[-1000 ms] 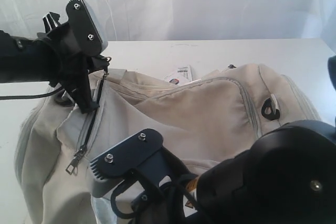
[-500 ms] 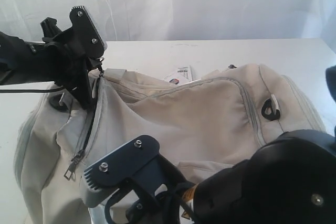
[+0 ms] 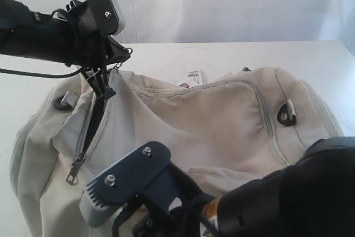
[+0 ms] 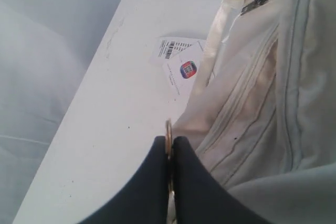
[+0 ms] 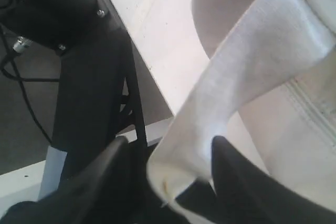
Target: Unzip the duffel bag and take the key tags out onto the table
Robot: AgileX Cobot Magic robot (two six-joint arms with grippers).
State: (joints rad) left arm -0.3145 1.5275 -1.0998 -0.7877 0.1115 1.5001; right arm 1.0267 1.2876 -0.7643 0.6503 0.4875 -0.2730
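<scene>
White barcode label point(image 4: 177, 59) (red-blue round mark, perhaps logo) lying flat; pale curtain point(image 3: 222, 4) behind.

The outside camera sits high beside my right arm, close to the near edge of the wide white table point(image 3: 249, 54). It looks across the big cream cloth duffel bag point(image 3: 222, 120) to the far edge. My left wrist camera looks down along my left gripper point(image 4: 169, 145), close up, at the table top. Both of these see the small white paper label point(image 3: 189, 77) beside the bag. My right wrist camera is very close to a pale woven strap point(image 5: 247, 72) and faces the table's near edge.
</scene>
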